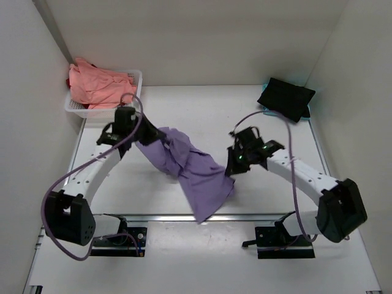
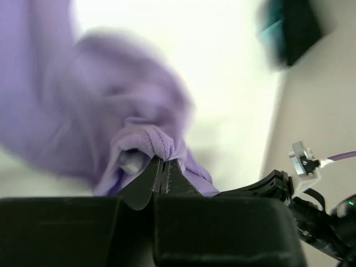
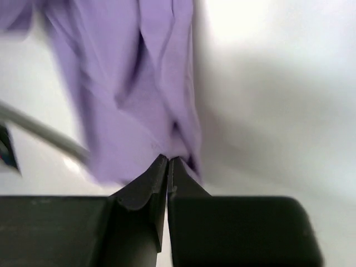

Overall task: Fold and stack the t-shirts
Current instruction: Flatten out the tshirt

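The lavender-purple t-shirt (image 1: 193, 168) hangs stretched between both arms over the middle of the table, its lower part drooping toward the front rail. My left gripper (image 1: 146, 136) is shut on the shirt's left edge; the left wrist view shows the jaws pressed together on a bunched fold of the purple t-shirt (image 2: 150, 139). My right gripper (image 1: 233, 166) is shut on the right edge, with the purple cloth (image 3: 144, 100) pinched at its tips (image 3: 168, 159). A black t-shirt (image 1: 285, 98) lies folded at the back right over a teal one (image 1: 304, 110).
A white lattice basket (image 1: 131, 79) at the back left holds salmon-pink shirts (image 1: 98, 82). White walls close in the table on three sides. The front rail (image 1: 159, 216) runs between the arm bases.
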You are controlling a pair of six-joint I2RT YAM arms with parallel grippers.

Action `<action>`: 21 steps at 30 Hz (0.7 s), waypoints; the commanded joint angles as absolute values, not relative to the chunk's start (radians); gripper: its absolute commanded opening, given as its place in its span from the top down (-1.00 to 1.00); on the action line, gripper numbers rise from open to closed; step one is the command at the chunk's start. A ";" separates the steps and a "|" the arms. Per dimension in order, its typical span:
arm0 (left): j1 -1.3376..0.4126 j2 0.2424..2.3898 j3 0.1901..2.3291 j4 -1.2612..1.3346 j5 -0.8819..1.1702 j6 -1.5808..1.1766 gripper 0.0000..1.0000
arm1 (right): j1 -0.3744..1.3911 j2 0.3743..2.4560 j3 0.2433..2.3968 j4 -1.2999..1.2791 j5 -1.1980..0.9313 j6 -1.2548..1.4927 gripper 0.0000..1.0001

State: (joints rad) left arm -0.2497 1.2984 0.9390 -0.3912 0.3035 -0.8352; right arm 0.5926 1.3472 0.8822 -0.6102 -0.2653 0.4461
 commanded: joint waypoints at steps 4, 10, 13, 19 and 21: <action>-0.195 1.191 1.198 -0.497 0.299 -0.825 1.00 | 0.317 1.172 1.080 -0.785 -0.133 0.322 1.00; -0.192 1.066 1.200 -0.525 0.270 -0.864 1.00 | 0.166 1.036 1.109 -0.868 -0.068 0.256 0.99; -0.172 1.002 1.255 -0.577 0.212 -0.842 1.00 | 0.155 0.947 1.143 -0.894 -0.008 0.239 0.99; -0.204 0.878 1.402 -0.589 0.006 -0.821 1.00 | 0.078 0.772 1.192 -0.885 0.058 0.203 1.00; -0.198 0.851 1.465 -0.630 0.003 -0.822 1.00 | 0.060 0.718 1.222 -0.897 0.077 0.180 1.00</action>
